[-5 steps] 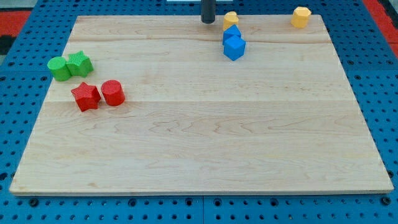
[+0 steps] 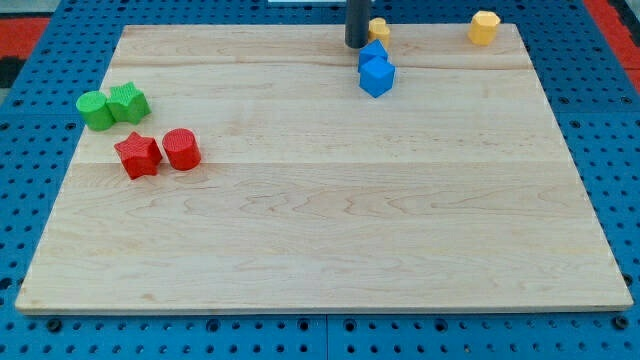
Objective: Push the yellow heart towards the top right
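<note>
The yellow heart (image 2: 379, 29) lies at the board's top edge, a little right of centre. My tip (image 2: 356, 44) stands right against its left side, partly covering it. Two blue blocks sit just below: a smaller one (image 2: 372, 50) touching a blue cube (image 2: 377, 75). A yellow hexagonal block (image 2: 484, 27) rests in the top right corner of the wooden board (image 2: 320, 200).
At the view's left are a green cylinder (image 2: 95, 110) touching a green star (image 2: 128, 102), and below them a red star (image 2: 138, 155) beside a red cylinder (image 2: 182, 149). A blue pegboard (image 2: 600, 110) surrounds the board.
My tip has moved right and slightly down, closing on the yellow heart's left side. The heart has shifted a little to the right. The other blocks have not moved.
</note>
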Robot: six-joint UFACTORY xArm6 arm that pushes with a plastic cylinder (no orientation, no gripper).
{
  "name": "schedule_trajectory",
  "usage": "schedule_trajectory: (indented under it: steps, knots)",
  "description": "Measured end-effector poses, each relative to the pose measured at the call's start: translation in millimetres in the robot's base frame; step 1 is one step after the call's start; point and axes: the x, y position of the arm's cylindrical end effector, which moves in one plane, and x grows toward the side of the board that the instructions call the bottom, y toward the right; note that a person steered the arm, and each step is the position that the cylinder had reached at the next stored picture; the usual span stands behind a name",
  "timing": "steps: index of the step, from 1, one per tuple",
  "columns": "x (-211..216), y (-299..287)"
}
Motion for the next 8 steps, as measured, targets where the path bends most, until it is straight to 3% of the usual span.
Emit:
schedule_trajectory:
  steps: [4,8]
  knots:
    - [-31,1]
    - [-31,43]
